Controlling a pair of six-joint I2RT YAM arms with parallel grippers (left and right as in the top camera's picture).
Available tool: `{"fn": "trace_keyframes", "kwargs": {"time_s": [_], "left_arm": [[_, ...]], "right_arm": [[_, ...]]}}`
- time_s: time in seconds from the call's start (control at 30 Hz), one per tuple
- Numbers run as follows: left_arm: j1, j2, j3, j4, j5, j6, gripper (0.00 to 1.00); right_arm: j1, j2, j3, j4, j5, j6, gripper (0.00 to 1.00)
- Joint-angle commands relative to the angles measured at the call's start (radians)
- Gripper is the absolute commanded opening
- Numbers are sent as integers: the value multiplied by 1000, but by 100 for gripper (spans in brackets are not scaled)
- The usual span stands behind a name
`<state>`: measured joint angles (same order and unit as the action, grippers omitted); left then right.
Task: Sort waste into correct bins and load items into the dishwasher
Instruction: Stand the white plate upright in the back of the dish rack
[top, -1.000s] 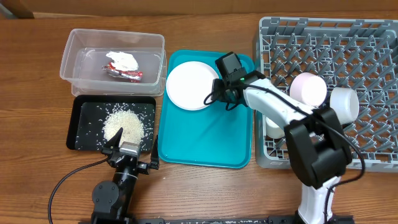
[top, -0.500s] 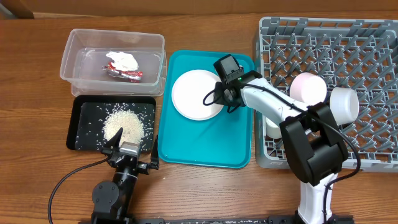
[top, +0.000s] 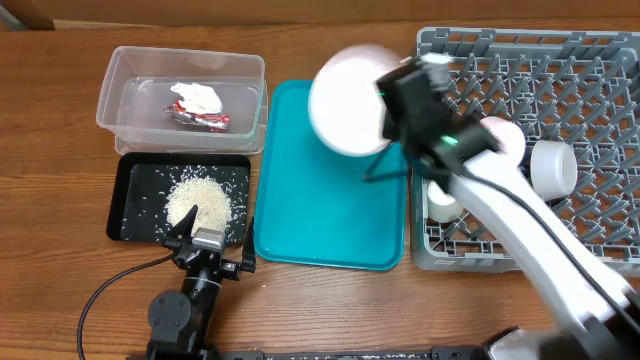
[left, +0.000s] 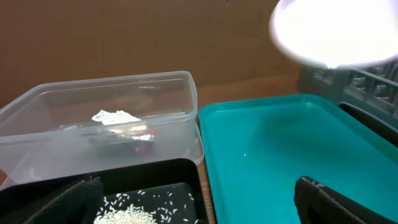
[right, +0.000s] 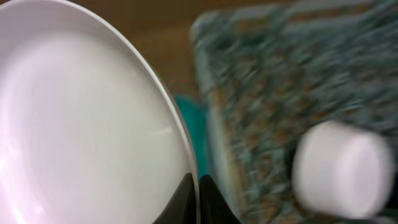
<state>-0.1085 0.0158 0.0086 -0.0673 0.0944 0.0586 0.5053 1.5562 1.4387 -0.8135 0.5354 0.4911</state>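
Reaches across with the right arm, pinching the plate (top: 345, 98) by its rim in the right gripper (right: 196, 198) — holds it high over the teal tray (top: 330, 220), just beside the dish rack's (top: 560, 60) left edge, with open air beneath. Holds the left gripper (top: 208, 245) still, spread wide, high above the black tray's (top: 130, 180) near edge.

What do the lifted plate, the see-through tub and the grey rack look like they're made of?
The plate looks like glazed ceramic or melamine: smooth, glossy white. The tub is clear plastic; the red wrapper shows through its walls. The rack seems matte grey moulded plastic, given its lattice and pegs.
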Motion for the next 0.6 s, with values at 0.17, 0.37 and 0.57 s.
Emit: {"fn": "trace_keyframes", "kwargs": {"time_s": [0.17, 0.37, 0.57], "left_arm": [[6, -5, -4, -2, 6, -6, 100], [6, -5, -4, -2, 6, -6, 100], [6, -5, -4, -2, 6, -6, 100]], "right_arm": [[-44, -74, 16, 61, 651, -259, 4], [-140, -27, 14, 131, 650, -367, 4], [-222, 46, 14, 186, 617, -392, 4]]}}
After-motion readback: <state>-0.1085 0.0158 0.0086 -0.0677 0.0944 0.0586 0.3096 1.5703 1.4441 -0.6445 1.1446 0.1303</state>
